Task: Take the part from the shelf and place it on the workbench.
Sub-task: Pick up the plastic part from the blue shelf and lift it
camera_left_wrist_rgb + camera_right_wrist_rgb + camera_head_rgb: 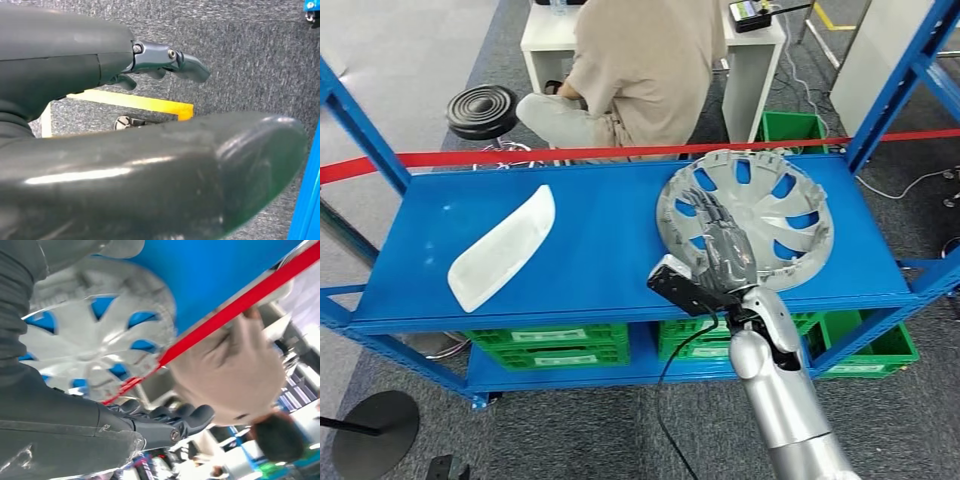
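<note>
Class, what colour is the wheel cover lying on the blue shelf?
Silver-grey; the wheel cover shows best in the head view.

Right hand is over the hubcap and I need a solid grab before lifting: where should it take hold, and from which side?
Probably the hubcap's outer rim at its near edge, coming from the shelf's open front. It lies flat, so a grasp from above finds little except the spoke openings. The right hand is spread over its near-left part; whether it touches is unclear.
</note>
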